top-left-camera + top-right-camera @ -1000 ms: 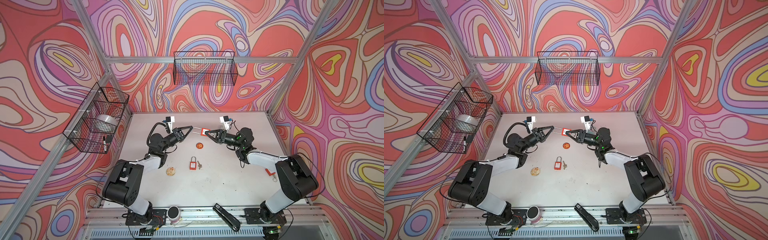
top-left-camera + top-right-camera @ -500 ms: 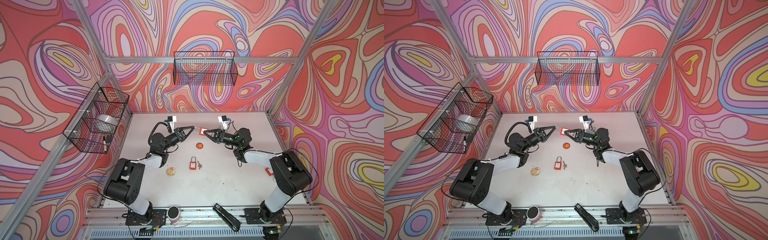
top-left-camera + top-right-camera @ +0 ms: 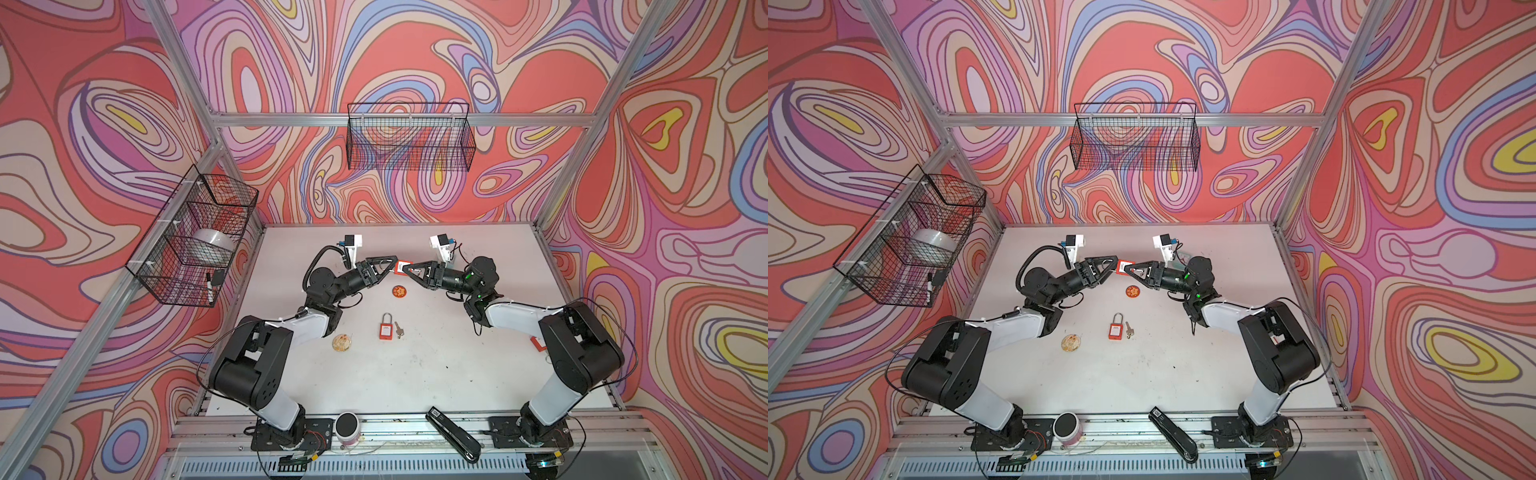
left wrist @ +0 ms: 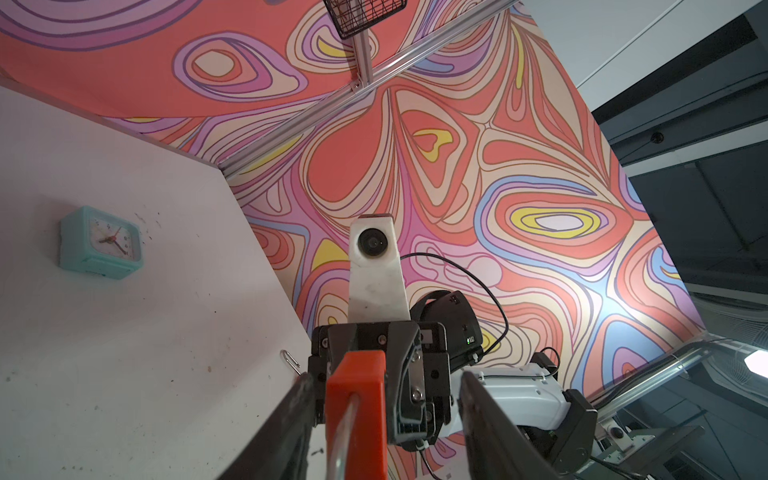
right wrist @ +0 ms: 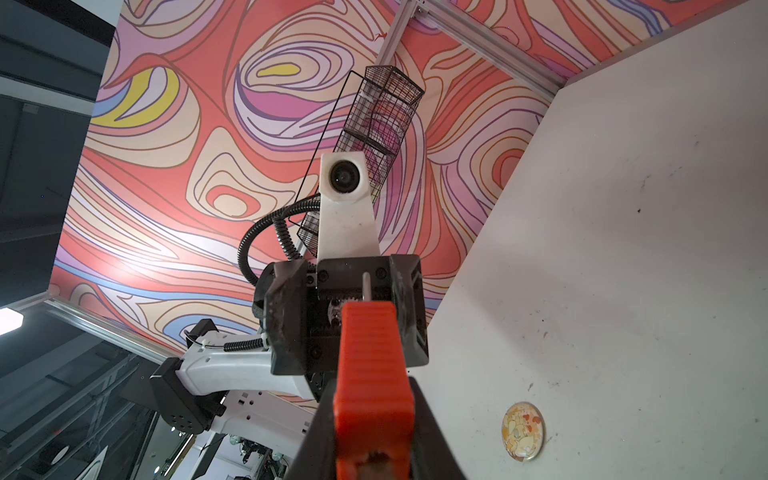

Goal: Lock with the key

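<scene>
White table (image 3: 436, 374), scuffed. Mid-table: red padlock (image 3: 386, 330) lying flat, key (image 3: 400, 329) just beside it. Red round disc (image 3: 400, 291) farther back, pale disc (image 3: 343, 342) left of the padlock. Teal clock (image 4: 102, 243) and paper clip (image 4: 291, 360) well apart. Small red item (image 3: 538, 343) at right, half hidden.

Far middle is blocked: the left pincer (image 3: 393, 266) and right pincer (image 3: 410, 271) meet at a raised red padlock (image 3: 402, 267), a round badge (image 3: 399, 291) on the desk (image 3: 415, 374) beneath. Mid-desk lie a glass disc (image 3: 343, 343), a second padlock (image 3: 386, 331) and a key (image 3: 400, 329). Nearer, the desk is bare.
</scene>
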`<state>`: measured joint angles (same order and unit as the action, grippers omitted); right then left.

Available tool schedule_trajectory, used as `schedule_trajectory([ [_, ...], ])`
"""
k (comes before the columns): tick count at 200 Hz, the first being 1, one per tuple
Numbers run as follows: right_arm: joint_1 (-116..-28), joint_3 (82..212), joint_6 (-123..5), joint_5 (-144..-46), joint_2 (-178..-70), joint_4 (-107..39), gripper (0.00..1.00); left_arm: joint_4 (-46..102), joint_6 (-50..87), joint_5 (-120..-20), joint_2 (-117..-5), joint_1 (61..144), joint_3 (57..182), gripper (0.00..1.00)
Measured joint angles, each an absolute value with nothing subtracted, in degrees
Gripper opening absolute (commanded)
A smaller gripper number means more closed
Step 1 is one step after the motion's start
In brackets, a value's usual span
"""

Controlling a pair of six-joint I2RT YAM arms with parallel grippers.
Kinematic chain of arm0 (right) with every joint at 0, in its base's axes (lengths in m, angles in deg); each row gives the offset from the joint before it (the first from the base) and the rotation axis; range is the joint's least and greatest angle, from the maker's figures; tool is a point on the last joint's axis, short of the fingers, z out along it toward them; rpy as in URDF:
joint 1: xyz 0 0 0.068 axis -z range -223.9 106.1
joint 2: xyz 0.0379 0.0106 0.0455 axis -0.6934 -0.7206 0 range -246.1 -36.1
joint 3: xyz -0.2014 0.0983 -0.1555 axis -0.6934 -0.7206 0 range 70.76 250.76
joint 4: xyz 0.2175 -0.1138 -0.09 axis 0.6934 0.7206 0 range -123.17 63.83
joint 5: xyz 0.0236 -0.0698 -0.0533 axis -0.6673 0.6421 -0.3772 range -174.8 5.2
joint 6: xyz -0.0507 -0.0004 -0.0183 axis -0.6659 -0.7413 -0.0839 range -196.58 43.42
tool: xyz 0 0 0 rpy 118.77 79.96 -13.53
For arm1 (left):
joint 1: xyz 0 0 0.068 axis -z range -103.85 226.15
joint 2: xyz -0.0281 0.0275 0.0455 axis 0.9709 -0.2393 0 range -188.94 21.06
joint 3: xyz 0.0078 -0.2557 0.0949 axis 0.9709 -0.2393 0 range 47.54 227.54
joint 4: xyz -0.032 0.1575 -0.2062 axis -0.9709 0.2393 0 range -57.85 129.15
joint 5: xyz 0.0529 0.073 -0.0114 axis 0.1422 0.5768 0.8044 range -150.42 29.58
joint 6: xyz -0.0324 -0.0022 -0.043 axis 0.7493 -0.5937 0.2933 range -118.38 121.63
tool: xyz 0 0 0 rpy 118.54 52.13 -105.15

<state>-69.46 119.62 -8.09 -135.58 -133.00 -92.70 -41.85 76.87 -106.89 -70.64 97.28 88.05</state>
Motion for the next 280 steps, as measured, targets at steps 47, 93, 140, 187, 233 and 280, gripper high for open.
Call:
schedule_trajectory([
  [47, -69.5, 119.6, -10.3, -135.4, -133.0, -89.1, 0.00, -41.8, 76.9, -106.9, -72.4, 97.9, 88.6, 0.46],
  [93, -69.9, 120.7, -12.3, -135.4, -132.8, -87.1, 0.00, -41.3, 76.9, -106.9, -73.3, 98.0, 89.5, 0.31],
  [140, -70.0, 120.7, -12.8, -135.3, -132.5, -87.1, 0.11, -41.0, 76.9, -106.9, -73.6, 97.9, 89.5, 0.00],
  [187, -69.8, 120.1, -12.4, -135.2, -131.4, -87.3, 0.67, -41.1, 76.9, -107.0, -73.6, 98.2, 89.5, 0.00],
  [233, -67.4, 116.7, -11.3, -134.8, -128.8, -87.8, 0.71, -41.2, 76.9, -107.0, -73.6, 98.3, 89.5, 0.00],
  [280, -66.1, 114.1, -11.0, -134.6, -127.9, -87.9, 0.71, -41.2, 76.9, -106.9, -73.5, 98.3, 89.5, 0.00],
])
